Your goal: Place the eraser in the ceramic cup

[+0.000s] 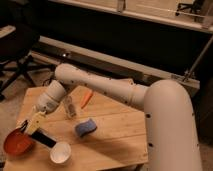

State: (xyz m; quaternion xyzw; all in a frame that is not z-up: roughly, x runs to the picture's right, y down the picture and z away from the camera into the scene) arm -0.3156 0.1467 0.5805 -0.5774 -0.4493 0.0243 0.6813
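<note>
The eraser point(43, 139) is a flat dark block that slants down to the right from my gripper point(32, 125), near the table's front left. The gripper is shut on the eraser's upper left end and holds it well above the table. The ceramic cup point(60, 153) is small, round and white. It stands just right of and below the eraser's free end, at the table's front edge. The eraser is beside the cup, not in it.
An orange-red bowl point(16, 143) sits left of the gripper at the table's edge. A blue wavy sponge point(86, 127), a clear bottle point(69, 107) and an orange stick point(86, 98) lie mid-table. The wooden table point(117, 137) ends close in front. An office chair point(17, 55) stands back left.
</note>
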